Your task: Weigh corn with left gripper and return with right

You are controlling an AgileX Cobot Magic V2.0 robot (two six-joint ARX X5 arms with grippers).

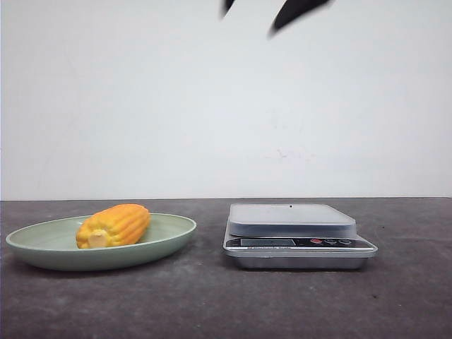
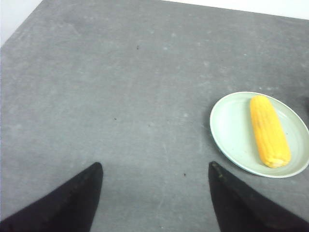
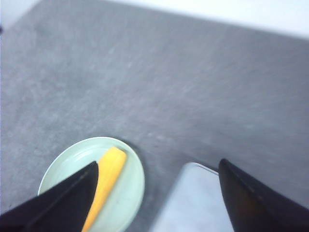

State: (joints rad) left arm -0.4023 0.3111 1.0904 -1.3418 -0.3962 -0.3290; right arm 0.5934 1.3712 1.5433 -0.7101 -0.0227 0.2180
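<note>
Below both raised pincers lies the grey table [image 1: 212,296], bearing scale [image 1: 293,233] and plate [image 1: 42,244]. Left gripper [image 2: 154,193] and right gripper [image 3: 157,193] gape wide, empty. Corn [image 1: 116,224] rests in the plate, well beneath them.

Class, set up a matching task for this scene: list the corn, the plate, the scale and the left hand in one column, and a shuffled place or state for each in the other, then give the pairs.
Column 1:
1. corn
2. plate
3. scale
4. left hand

Column 2:
A. nothing on its platform
B. open above bare table, holding nothing
C. lying on the plate
D. pale green, left of the scale in the front view

Pairs: 1-C, 2-D, 3-A, 4-B
</note>
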